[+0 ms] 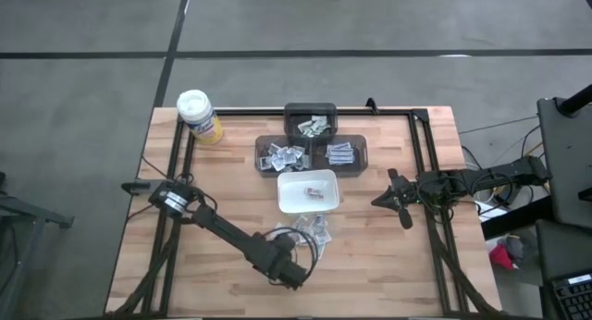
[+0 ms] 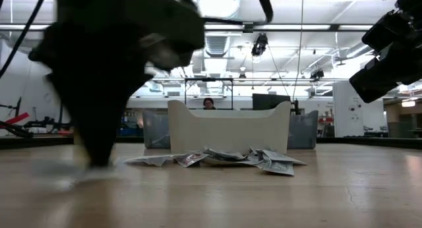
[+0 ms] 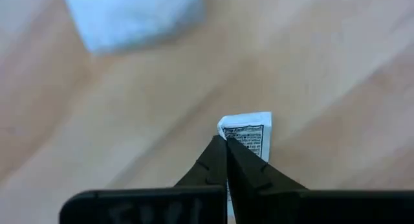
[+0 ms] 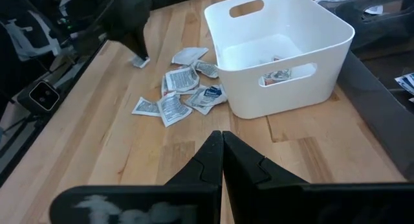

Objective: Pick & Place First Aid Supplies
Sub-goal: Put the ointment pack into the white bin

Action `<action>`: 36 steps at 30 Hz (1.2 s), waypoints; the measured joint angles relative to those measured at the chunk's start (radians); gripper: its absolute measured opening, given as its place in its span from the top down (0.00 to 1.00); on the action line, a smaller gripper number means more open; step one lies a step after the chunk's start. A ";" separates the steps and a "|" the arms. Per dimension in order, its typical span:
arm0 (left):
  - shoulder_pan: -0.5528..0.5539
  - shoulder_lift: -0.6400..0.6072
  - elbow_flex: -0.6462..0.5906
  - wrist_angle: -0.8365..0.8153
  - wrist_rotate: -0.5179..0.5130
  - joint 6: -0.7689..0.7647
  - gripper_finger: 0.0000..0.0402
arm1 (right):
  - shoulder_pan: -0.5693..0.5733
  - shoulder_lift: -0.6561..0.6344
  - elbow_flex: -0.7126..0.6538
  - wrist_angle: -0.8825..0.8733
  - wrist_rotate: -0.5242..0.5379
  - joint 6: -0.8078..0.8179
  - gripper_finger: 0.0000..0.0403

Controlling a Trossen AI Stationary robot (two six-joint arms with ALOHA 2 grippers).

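Observation:
Several small white and grey first aid packets (image 4: 181, 94) lie in a loose pile on the wooden table (image 1: 388, 274), just in front of the white dish (image 4: 278, 49); the pile also shows from above (image 1: 312, 231). One packet (image 4: 276, 74) lies inside the dish. My left gripper (image 1: 289, 276) stands near the table's front edge, left of the pile, pointing down and shut on a single packet (image 3: 249, 136). My right gripper (image 4: 222, 136) waits shut at the table's right side (image 1: 379, 200), holding nothing. My left gripper pinches one packet between its two fingertips (image 3: 217, 160), near one end of it (image 3: 231, 138). The fingers come from above, pointing down. The printed packet sticks out past the tips and hangs close over the table (image 4: 141, 61); whether it is clear of the wood I cannot tell.
Three dark trays holding more packets (image 1: 310, 124) (image 1: 281, 155) (image 1: 344, 153) stand behind the white dish. A yellow canister with a white lid (image 1: 199, 115) is at the far left corner. Bare wood lies along the near edge and at the left.

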 joint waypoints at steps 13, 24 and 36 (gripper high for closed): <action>-0.007 -0.155 0.001 0.098 -0.244 0.200 1.00 | 0.000 0.000 0.000 0.000 0.000 0.000 0.98; 0.001 -0.247 0.002 0.372 -0.590 0.479 1.00 | 0.000 0.000 0.000 -0.006 0.000 0.000 0.98; 0.096 -0.253 0.038 0.446 -0.879 0.698 1.00 | 0.000 0.000 0.000 -0.008 0.000 0.000 0.98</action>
